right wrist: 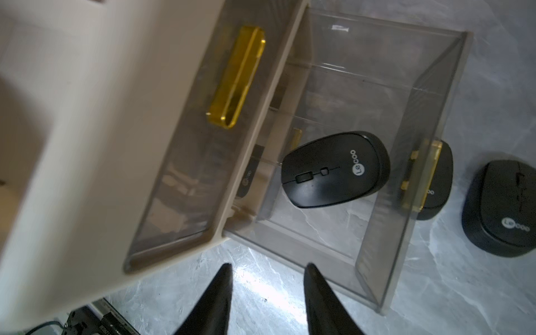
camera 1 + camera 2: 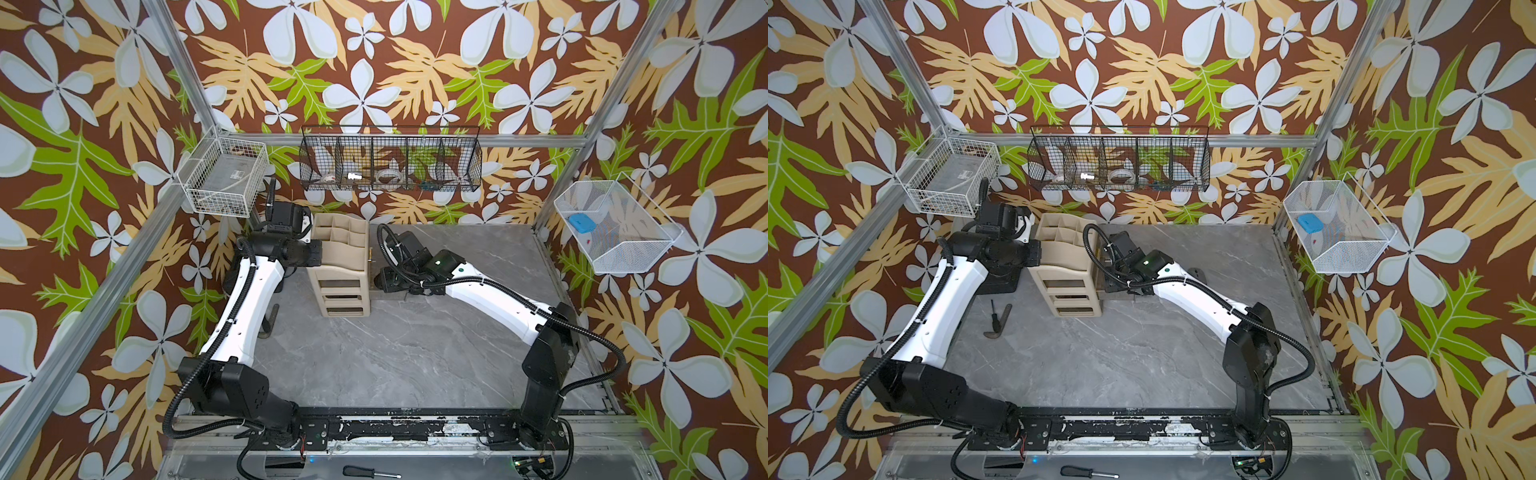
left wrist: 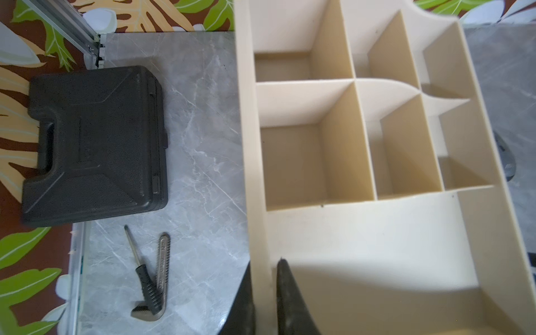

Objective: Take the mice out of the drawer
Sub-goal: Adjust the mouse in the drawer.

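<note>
Chasing mice out of a drawer, quick status. Clock bearings are as the top cameras see the table [image 2: 395, 353], with 6 o'clock at my base rail.

One black mouse [image 1: 335, 169] lies flat in the clear drawer [image 1: 429, 87], logo up, roughly mid-floor. The drawer is pulled out of the 3 o'clock side of the beige organizer [image 2: 338, 270], which stands around 11 o'clock on the table. Further toward 3 o'clock, past the drawer front, a second mouse [image 1: 443, 181] lies just beside the front panel. A third mouse [image 1: 501, 208] lies near it, and both are on bare table.

So by my reckoning that's two out and at least one to go. A pale logo also shows through the drawer wall on the organizer side. Reflection or another mouse, I can't tell.

My right gripper [image 1: 268, 278] hangs just beside the open drawer, fingers part-way apart with only table between them. My left gripper [image 3: 264, 278] is pinched tight on the organizer's 9 o'clock side wall, one finger each side. I'd guess that's to stop it sliding.

Off at the organizer's 9 o'clock sits a black case [image 3: 92, 145], not my business.
</note>
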Controlling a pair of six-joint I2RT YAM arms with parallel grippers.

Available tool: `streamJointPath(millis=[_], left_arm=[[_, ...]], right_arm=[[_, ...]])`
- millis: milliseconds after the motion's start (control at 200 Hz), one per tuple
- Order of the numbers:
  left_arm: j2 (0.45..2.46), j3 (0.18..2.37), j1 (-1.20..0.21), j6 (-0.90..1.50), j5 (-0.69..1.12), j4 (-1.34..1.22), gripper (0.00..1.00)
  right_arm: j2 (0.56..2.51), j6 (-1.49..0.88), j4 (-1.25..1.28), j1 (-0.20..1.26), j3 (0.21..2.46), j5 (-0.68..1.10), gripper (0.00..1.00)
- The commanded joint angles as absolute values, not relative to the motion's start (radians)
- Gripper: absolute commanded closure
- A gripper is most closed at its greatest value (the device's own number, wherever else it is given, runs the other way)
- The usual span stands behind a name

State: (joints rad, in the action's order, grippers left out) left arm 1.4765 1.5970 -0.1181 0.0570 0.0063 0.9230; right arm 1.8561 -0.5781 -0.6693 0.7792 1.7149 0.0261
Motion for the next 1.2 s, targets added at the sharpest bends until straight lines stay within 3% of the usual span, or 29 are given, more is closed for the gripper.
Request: streamJointPath(millis=[0,240,831,1196], left_arm=[[1.441,1.540,-0.120,0.060,-0.010,0.967,0.90],[1.413,1.513,-0.119,0.074,0.001,0.969,0.97],[1.451,1.584,-0.120,0.058,0.025,0.980,1.00],[1.462,1.581,-0.119,0.058,0.007,0.968,1.00]], right_arm=[[1.856,-0.677,-0.668,0.757,1.687,0.005,0.61],[1.923,-0.740,-0.691,0.764,1.715,0.060,0.72],[2.092,-0.787,-0.654,0.747,1.818,0.095,0.80],[2.136,-0.733,-0.613,0.724,1.981,0.021,0.76]])
